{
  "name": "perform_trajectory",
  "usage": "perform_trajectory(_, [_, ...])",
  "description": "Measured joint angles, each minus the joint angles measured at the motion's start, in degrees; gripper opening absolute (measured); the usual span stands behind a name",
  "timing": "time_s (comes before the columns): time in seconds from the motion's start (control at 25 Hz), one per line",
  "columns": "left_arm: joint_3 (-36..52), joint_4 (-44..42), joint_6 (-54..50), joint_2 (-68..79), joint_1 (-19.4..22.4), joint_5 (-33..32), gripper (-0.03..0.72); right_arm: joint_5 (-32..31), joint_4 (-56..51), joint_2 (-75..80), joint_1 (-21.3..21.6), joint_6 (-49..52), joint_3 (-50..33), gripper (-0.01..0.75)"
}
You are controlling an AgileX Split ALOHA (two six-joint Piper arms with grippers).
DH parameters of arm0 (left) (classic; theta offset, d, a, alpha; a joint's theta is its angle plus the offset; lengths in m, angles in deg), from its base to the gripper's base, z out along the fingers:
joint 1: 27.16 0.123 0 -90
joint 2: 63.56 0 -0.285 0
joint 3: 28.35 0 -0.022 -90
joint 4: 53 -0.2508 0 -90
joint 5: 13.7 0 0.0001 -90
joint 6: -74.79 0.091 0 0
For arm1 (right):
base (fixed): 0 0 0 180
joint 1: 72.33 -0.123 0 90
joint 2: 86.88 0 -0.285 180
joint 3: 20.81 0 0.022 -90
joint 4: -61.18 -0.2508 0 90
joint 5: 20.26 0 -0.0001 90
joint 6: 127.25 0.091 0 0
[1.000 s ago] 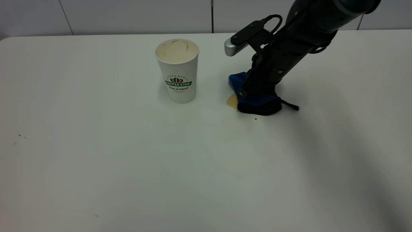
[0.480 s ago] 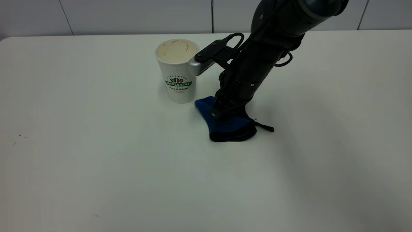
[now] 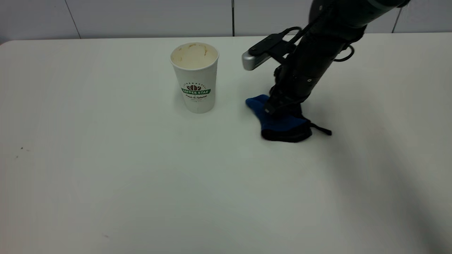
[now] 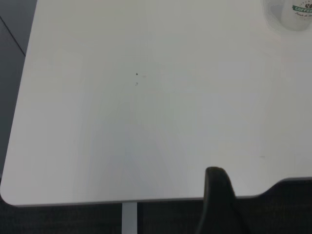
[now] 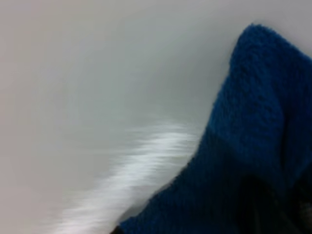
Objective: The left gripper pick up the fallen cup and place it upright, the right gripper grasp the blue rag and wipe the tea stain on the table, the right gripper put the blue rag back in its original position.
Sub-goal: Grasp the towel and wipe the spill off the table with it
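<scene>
The white cup [image 3: 195, 77] with the green logo band stands upright on the white table [image 3: 106, 158]; its base also shows in the left wrist view [image 4: 292, 12]. My right gripper [image 3: 274, 108] points down and is shut on the blue rag [image 3: 284, 124], pressing it on the table to the right of the cup. The rag fills the right side of the right wrist view [image 5: 253, 146]. No tea stain shows; the spot beside the rag looks white. My left gripper [image 4: 253, 200] is open and empty over the table's near edge, far from the cup, outside the exterior view.
The rag's black strap [image 3: 322, 129] trails to the right. A tiny dark speck [image 3: 21, 148] lies at the far left, also seen in the left wrist view [image 4: 137, 74]. A grey wall [image 3: 141, 17] runs behind the table.
The right gripper dragged the rag left toward the cup and over the brown stain, then back to the right. The stain that showed one second ago is no longer visible.
</scene>
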Motion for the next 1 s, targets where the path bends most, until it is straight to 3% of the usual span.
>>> perform_trajectory(0.48, [0.0, 0.0, 0.0, 0.0, 0.0, 0.0, 0.494, -0.1, 0.6, 0.0, 17.0, 1.3, 0.0, 0.086])
perform_trajectory(0.72, [0.0, 0.0, 0.0, 0.0, 0.0, 0.0, 0.494, -1.5, 0.4, 0.0, 19.1, 1.3, 0.0, 0.116])
perform_trajectory(0.84, [0.0, 0.0, 0.0, 0.0, 0.0, 0.0, 0.494, -3.8, 0.7, -0.6, 18.9, 1.3, 0.1, 0.188])
perform_trajectory(1.0, [0.0, 0.0, -0.1, 0.0, 0.0, 0.0, 0.494, -10.0, 2.2, -3.2, 18.2, 1.9, -1.1, 0.38])
